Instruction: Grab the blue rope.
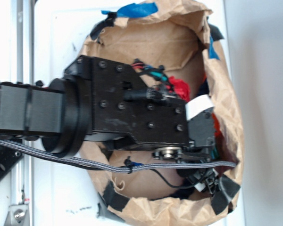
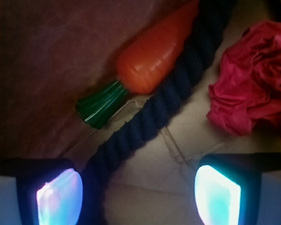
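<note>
Gripper (image 2: 139, 194) was wide open, holding nothing; left pad (image 2: 58, 194) sat just beside the blue rope (image 2: 152, 115), possibly touching, can't tell. Rope ran diagonally across the paper bag (image 1: 226, 103) floor, against the toy carrot (image 2: 152, 58), red cloth (image 2: 253, 79) apart. Likely soft, light, grippy; pinch mid-length, clear of carrot.

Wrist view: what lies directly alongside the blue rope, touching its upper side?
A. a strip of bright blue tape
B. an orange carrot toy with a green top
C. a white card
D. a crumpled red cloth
B. The orange carrot toy rests against the upper side of the blue rope and runs parallel to it, while the crumpled red cloth sits apart on the rope's other side.
</note>
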You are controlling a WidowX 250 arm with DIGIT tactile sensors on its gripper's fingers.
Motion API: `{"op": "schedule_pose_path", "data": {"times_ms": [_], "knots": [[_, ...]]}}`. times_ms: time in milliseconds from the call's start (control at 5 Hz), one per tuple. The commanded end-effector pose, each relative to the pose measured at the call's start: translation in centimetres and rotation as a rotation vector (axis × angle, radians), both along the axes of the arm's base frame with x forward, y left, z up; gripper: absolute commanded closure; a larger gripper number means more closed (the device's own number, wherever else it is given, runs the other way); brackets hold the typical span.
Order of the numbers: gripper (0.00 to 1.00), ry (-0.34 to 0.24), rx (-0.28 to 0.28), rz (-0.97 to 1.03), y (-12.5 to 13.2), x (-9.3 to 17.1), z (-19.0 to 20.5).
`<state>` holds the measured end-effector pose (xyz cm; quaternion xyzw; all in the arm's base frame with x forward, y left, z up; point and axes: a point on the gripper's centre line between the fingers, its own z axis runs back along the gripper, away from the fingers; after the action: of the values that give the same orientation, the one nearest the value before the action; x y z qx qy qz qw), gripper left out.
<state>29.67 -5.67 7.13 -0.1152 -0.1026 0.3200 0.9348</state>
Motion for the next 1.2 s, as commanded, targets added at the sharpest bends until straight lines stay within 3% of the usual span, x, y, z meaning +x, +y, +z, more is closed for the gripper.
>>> {"op": "schedule_pose_path", "data": {"times_ms": [0,600,800,1000], "knots": [[0.0,-0.062,-0.022,-0.07,-1.8,0.6,-0.4],[0.0,0.026,0.063,-0.147,-5.1,2.6,-1.7],[0.0,0.1,0.067,-0.163,-5.1,3.0,-2.3],[1.0,0.13,0.04,-0.143,-4.5,2.4,-2.4]]}}
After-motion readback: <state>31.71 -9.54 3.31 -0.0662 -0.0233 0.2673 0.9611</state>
